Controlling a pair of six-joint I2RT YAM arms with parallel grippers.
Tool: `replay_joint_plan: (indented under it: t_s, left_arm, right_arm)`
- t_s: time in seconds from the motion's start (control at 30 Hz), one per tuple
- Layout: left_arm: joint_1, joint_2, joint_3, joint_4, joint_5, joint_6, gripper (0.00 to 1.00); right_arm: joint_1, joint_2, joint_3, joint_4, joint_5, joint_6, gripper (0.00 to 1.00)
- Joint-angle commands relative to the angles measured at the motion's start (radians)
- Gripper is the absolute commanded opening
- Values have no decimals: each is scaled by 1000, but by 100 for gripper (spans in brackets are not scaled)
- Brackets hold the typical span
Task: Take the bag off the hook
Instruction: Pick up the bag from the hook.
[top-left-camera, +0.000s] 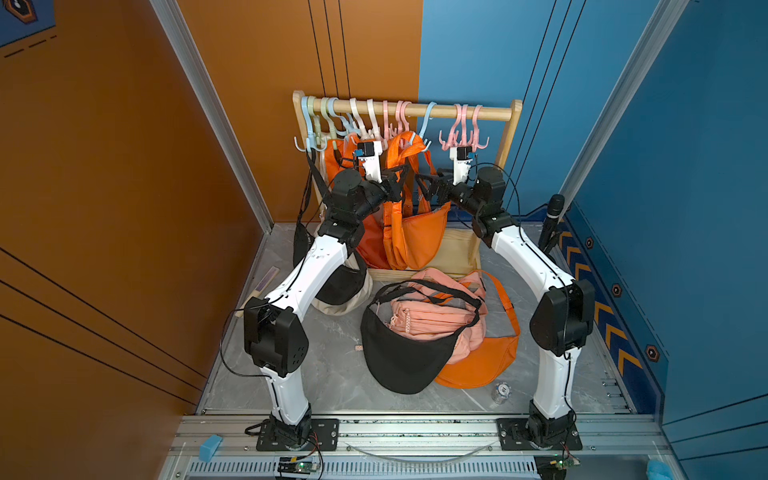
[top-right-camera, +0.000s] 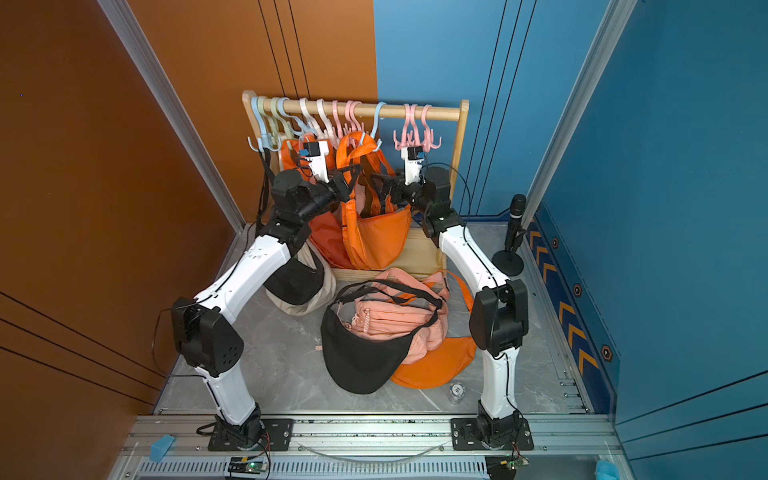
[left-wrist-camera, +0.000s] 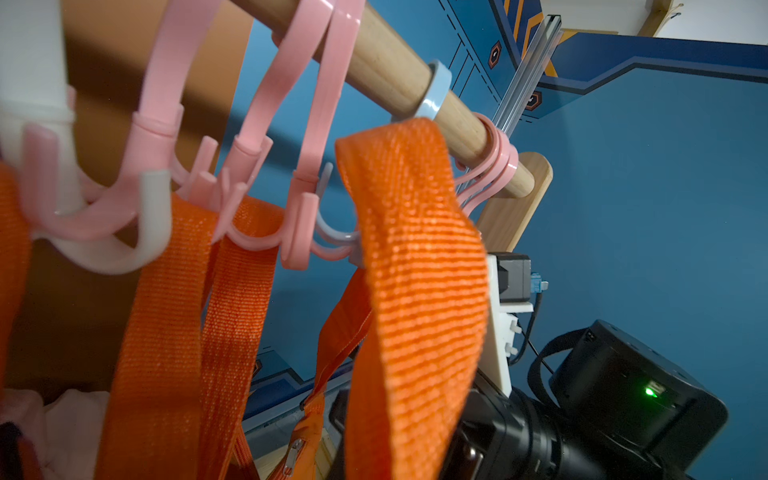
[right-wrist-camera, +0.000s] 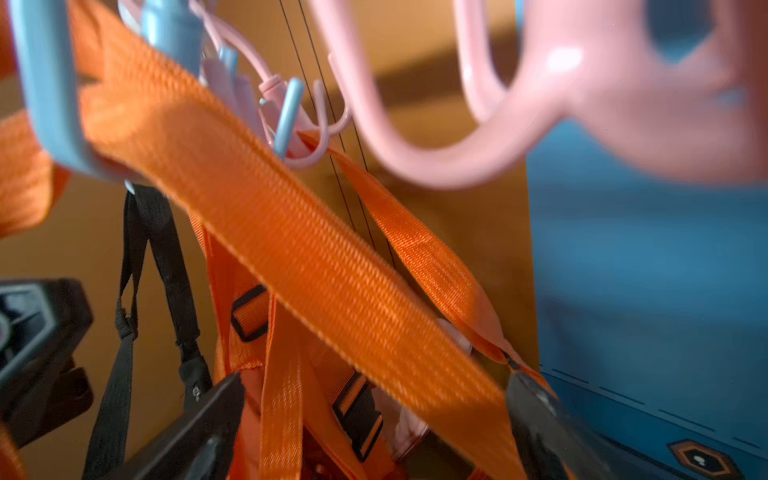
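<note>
The left claw (top-left-camera: 398, 179) was closed on the orange strap (left-wrist-camera: 411, 257) of the hanging orange bag (top-left-camera: 419, 239). The right claw (right-wrist-camera: 374, 376) stood wide, its black fingers (right-wrist-camera: 197, 422) either side of that strap without pinching it.

The left wrist view did not show its own fingers. It showed the strap rising in an arch close to the lens, its top just beside the pale blue hook (left-wrist-camera: 436, 89) ringed over the wooden rail (left-wrist-camera: 386, 62). The right wrist view showed what that one hid: the strap lay in the crook of the blue hook. A blurred pink hook (right-wrist-camera: 519, 124) hung close in front, and black straps (right-wrist-camera: 166, 257) hung beside it.

In both top views a blue sponge (top-left-camera: 210, 446) sat nearest, on the front frame. On the grey table (top-left-camera: 332, 374) beyond it lay a pile: a black bag (top-left-camera: 399, 361) over a pink bag (top-left-camera: 432, 320) and a second orange bag (top-left-camera: 482, 361). A small round thing (top-left-camera: 502, 390) beside the pile was too small to identify.

Farther back, the hanging bag was between the two claws. The left arm (top-left-camera: 307, 270) covered part of a cream bag (top-left-camera: 328, 309) at the rack's end. A microphone (top-left-camera: 555, 216) stood by the blue wall (top-left-camera: 685, 166), and a top view showed its round base (top-right-camera: 508, 264) clear of the right arm (top-right-camera: 469, 257). Empty pink hooks (top-left-camera: 463, 133) hung on the rail behind the right claw.
</note>
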Motion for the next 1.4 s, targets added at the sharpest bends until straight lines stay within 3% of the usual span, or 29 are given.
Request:
replay_joint_plan:
  t_s: [0.0, 0.17, 0.27, 0.43, 0.5, 0.7, 1.07, 1.37]
  left_arm:
    - [19, -44, -13, -3, 26, 9, 0]
    - [25, -32, -6, -4, 28, 5, 0]
    - [26, -27, -2, -3, 28, 2, 0]
    - [27, -22, 6, -4, 33, 4, 0]
    - [26, -15, 15, -12, 35, 4, 0]
    - [19, 19, 67, -36, 32, 17, 0]
    - [-9, 184, 369, -140, 38, 38, 0]
    - [-4, 199, 436, -155, 29, 52, 0]
  right_arm:
    - [-2, 23, 73, 47, 42, -10, 96]
    - [-4, 88, 154, 25, 17, 10, 83]
    - [-5, 107, 182, 21, 1, 32, 69]
    - [-4, 88, 162, 38, -18, 65, 16]
    - [-4, 66, 135, 58, -18, 76, 1]
    - [1, -32, 71, 87, -18, 90, 0]
    - [7, -125, 86, 0, 32, 82, 0]
    - [1, -158, 107, -69, 39, 74, 0]
